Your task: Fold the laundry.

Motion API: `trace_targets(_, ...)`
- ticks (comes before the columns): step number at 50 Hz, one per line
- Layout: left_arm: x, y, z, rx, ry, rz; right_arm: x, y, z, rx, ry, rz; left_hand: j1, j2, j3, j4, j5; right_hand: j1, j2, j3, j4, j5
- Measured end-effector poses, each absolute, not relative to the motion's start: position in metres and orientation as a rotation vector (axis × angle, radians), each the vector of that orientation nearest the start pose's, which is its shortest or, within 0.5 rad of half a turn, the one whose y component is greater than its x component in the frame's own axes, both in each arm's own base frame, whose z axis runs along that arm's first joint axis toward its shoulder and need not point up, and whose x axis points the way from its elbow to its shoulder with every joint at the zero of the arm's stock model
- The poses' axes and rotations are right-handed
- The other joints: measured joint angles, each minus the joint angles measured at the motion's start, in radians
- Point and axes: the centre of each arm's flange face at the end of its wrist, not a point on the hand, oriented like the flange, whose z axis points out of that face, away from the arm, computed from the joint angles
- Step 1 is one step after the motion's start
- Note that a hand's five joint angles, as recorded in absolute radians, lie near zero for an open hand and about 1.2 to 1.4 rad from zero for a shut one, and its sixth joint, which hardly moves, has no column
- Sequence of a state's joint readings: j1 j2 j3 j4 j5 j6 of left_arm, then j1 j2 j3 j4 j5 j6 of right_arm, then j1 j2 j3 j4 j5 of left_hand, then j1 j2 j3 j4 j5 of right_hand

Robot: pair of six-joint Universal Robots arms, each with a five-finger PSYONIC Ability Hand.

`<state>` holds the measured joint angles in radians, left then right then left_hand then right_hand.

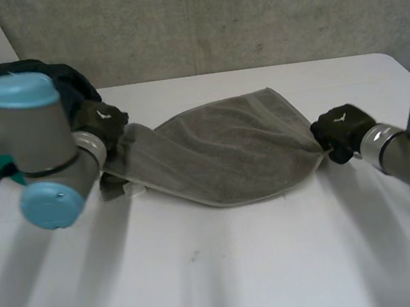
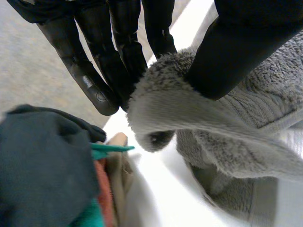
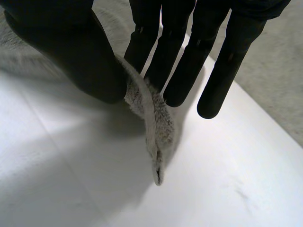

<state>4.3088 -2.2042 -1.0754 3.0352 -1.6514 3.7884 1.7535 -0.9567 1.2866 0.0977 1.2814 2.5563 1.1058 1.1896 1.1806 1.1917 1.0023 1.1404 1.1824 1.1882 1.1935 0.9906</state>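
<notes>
A grey towel [image 1: 227, 151] is stretched across the white table [image 1: 227, 270] between my two hands. My left hand [image 1: 102, 122] is at the towel's left end, and in the left wrist view its fingers [image 2: 118, 52] and thumb pinch a bunched edge of the towel [image 2: 161, 104]. My right hand [image 1: 341, 131] holds the towel's right corner. In the right wrist view that corner of the towel [image 3: 154, 123] is pinched between the thumb [image 3: 71, 52] and fingers, with its tip hanging just above the table.
A pile of other laundry [image 2: 52, 165], dark, teal and orange, lies beside my left hand at the table's back left [image 1: 68, 76]. A grey wall runs behind the table.
</notes>
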Motion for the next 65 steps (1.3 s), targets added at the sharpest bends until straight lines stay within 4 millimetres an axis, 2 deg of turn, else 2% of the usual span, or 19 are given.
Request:
trace_targets(4, -0.261, -0.323, 0.25, 1.055, 2.087, -1.831, 0.207, -0.35, 0.211, -1.175, 2.353, -1.735, 0.0, 0.0, 0.0, 0.0, 0.0, 0.0, 0.0, 0.0, 0.0, 0.0)
trace_targets(8, -0.25, -0.308, 0.267, 1.076, 2.148, -1.818, 0.191, -0.344, 0.245, -1.157, 2.381, -1.746, 0.0, 0.0, 0.0, 0.0, 0.0, 0.0, 0.0, 0.0, 0.0, 0.0)
trace_targets(11, -0.242, -0.288, 0.274, 1.161, 2.26, -1.747, 0.178, -0.326, 0.272, -1.169, 2.425, -1.663, 0.0, 0.002, 0.0, 0.0, 0.0, 0.0, 0.0, 0.0, 0.0, 0.002)
trace_targets(13, -0.242, -0.285, 0.273, 1.178, 2.281, -1.73, 0.177, -0.323, 0.274, -1.175, 2.433, -1.641, 0.0, 0.003, 0.0, 0.0, 0.0, 0.0, 0.0, 0.0, 0.0, 0.005)
trace_targets(16, -0.241, -0.272, 0.263, 1.264, 2.397, -1.607, 0.173, -0.304, 0.277, -1.248, 2.479, -1.455, 0.0, 0.005, 0.005, 0.003, 0.0, 0.0, 0.0, 0.0, 0.0, 0.006)
trace_targets(19, -0.241, -0.275, 0.252, 1.284, 2.434, -1.544, 0.174, -0.3, 0.272, -1.299, 2.486, -1.38, 0.0, 0.005, 0.005, 0.004, 0.0, 0.0, 0.0, 0.0, 0.0, 0.006)
trace_targets(23, -0.243, -0.296, 0.23, 1.267, 2.425, -1.494, 0.177, -0.306, 0.257, -1.365, 2.486, -1.341, 0.0, 0.005, 0.005, 0.004, 0.0, 0.0, 0.0, 0.0, 0.0, 0.006)
trace_targets(28, -0.255, -0.341, 0.229, 1.173, 2.287, -1.626, 0.186, -0.344, 0.245, -1.373, 2.443, -1.58, 0.0, 0.005, 0.005, 0.004, 0.0, 0.0, 0.0, 0.001, 0.0, 0.006)
trace_targets(33, -0.273, -0.377, 0.278, 1.02, 2.055, -1.946, 0.194, -0.39, 0.276, -1.177, 2.261, -2.086, 0.0, 0.005, 0.005, 0.004, 0.0, 0.0, 0.0, 0.001, 0.0, 0.007)
trace_targets(35, -0.279, -0.387, 0.316, 0.924, 1.907, -2.141, 0.195, -0.409, 0.306, -0.985, 2.085, -2.363, 0.0, 0.006, 0.005, 0.004, 0.0, 0.0, 0.0, 0.001, 0.0, 0.006)
trace_targets(38, -0.284, -0.392, 0.365, 0.788, 1.698, -2.379, 0.195, -0.423, 0.348, -0.732, 1.796, -2.635, 0.014, 0.006, 0.005, 0.004, 0.0, 0.0, 0.0, 0.001, 0.0, 0.006)
trace_targets(39, -0.284, -0.392, 0.372, 0.769, 1.669, -2.408, 0.195, -0.424, 0.355, -0.694, 1.744, -2.67, 0.014, 0.006, 0.005, 0.004, 0.0, 0.0, 0.0, 0.001, 0.0, 0.007)
trace_targets(40, -0.284, -0.391, 0.399, 0.69, 1.552, -2.52, 0.194, -0.426, 0.377, -0.583, 1.579, -2.759, 0.014, 0.006, 0.005, 0.004, 0.0, 0.0, 0.0, 0.001, 0.0, 0.007)
trace_targets(42, -0.284, -0.388, 0.418, 0.628, 1.463, -2.6, 0.194, -0.425, 0.394, -0.506, 1.446, -2.811, 0.014, 0.006, 0.005, 0.004, 0.0, 0.0, 0.0, 0.001, 0.0, 0.008)
trace_targets(45, -0.283, -0.385, 0.427, 0.589, 1.425, -2.637, 0.195, -0.422, 0.401, -0.473, 1.383, -2.82, 0.014, 0.006, 0.005, 0.004, 0.0, 0.0, 0.0, 0.001, 0.0, 0.013)
trace_targets(49, -0.282, -0.387, 0.419, 0.58, 1.477, -2.614, 0.197, -0.42, 0.392, -0.492, 1.428, -2.777, 0.014, 0.006, 0.005, 0.004, 0.0, 0.0, 0.0, 0.001, 0.0, 0.013)
trace_targets(53, -0.281, -0.393, 0.385, 0.626, 1.637, -2.521, 0.195, -0.421, 0.362, -0.553, 1.586, -2.677, 0.014, 0.006, 0.005, 0.004, 0.0, 0.0, 0.0, 0.001, 0.0, 0.013)
trace_targets(57, -0.283, -0.393, 0.34, 0.701, 1.819, -2.401, 0.192, -0.418, 0.32, -0.634, 1.777, -2.526, 0.019, 0.006, 0.005, 0.004, 0.0, 0.0, 0.0, 0.001, 0.0, 0.013)
trace_targets(65, -0.288, -0.372, 0.211, 0.922, 2.218, -2.035, 0.185, -0.389, 0.204, -0.848, 2.157, -2.052, 0.019, 0.006, 0.006, 0.005, 0.0, 0.0, 0.0, 0.002, 0.0, 0.013)
